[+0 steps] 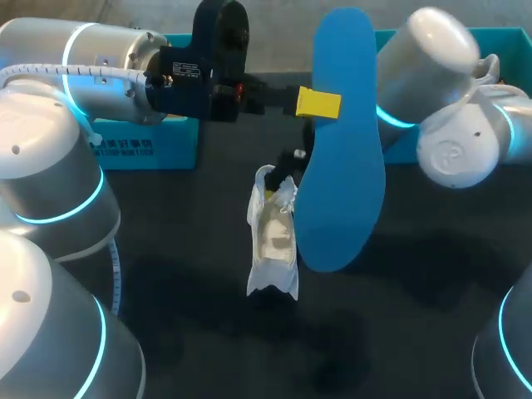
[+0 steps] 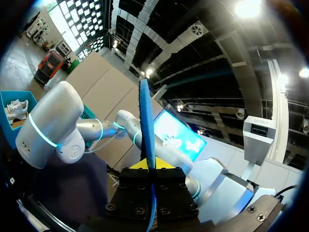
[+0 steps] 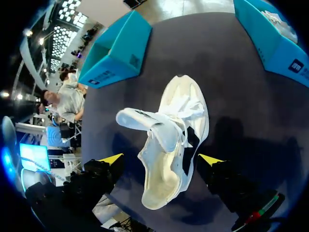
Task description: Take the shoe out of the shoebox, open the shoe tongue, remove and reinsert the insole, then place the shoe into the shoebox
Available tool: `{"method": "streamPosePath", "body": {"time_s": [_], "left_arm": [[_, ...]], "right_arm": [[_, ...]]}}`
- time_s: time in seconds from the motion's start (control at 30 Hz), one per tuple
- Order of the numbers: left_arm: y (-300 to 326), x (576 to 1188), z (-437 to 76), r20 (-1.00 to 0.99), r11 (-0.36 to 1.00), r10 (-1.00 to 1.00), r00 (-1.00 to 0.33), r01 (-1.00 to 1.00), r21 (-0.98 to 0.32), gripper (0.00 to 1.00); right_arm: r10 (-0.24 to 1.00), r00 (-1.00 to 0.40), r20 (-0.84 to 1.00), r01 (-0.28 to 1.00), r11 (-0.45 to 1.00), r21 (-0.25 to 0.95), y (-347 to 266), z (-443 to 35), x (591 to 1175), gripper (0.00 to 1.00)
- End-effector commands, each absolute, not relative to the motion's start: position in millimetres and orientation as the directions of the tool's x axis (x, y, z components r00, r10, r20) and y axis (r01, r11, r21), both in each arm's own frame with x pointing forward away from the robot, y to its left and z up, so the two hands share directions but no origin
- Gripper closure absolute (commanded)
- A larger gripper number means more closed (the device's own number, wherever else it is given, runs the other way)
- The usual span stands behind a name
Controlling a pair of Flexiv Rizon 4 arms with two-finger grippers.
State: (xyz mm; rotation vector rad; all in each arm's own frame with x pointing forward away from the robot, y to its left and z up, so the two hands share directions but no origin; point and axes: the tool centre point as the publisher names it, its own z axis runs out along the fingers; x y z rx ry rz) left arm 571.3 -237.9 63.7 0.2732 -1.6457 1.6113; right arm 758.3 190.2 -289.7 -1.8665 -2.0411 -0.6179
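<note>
A white shoe lies on the dark table, its tongue folded out and its inside bare. My left gripper is shut on the blue insole, which hangs in the air above and right of the shoe; in the left wrist view the insole stands edge-on between the yellow tips. My right gripper hovers over the shoe, open wide, with one fingertip to each side of the heel end and not touching it. The right gripper itself is mostly hidden behind the insole in the head view.
A blue shoebox stands at the back left, mostly behind my left arm. A second blue box at the back right holds another white shoe. Dark tabletop stretches in front of the shoe.
</note>
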Motion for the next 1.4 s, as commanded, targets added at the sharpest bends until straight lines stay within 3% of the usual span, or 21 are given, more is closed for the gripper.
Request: {"method": "streamPosePath", "body": {"time_s": [0.03, 0.17, 0.3, 0.57, 0.9, 1.4], "left_arm": [[-238, 571, 63, 0.658, 0.165, 0.368, -0.657, -0.650, -0.742, 1.00], [-238, 571, 63, 0.658, 0.165, 0.368, -0.657, -0.650, -0.742, 1.00], [-238, 571, 63, 0.658, 0.165, 0.368, -0.657, -0.650, -0.742, 1.00], [-238, 571, 63, 0.658, 0.165, 0.368, -0.657, -0.650, -0.742, 1.00], [-238, 571, 63, 0.658, 0.165, 0.368, -0.657, -0.650, -0.742, 1.00], [-238, 571, 63, 0.658, 0.165, 0.368, -0.657, -0.650, -0.742, 1.00]], "right_arm": [[0.809, -0.105, 0.578, 0.993, 0.054, 0.105, 170, -264, 764, 0.00], [0.736, -0.097, 0.670, 0.994, 0.034, 0.108, 167, -242, 772, 0.00], [0.588, -0.070, 0.806, 0.996, -0.010, 0.094, 164, -222, 777, 0.00], [0.427, -0.066, 0.902, 0.996, -0.032, 0.088, 161, -194, 788, 0.00], [0.353, -0.110, 0.929, 0.989, -0.057, 0.138, 157, -176, 801, 0.00], [0.363, -0.110, 0.925, 0.987, -0.069, 0.145, 153, -174, 802, 0.00]]}}
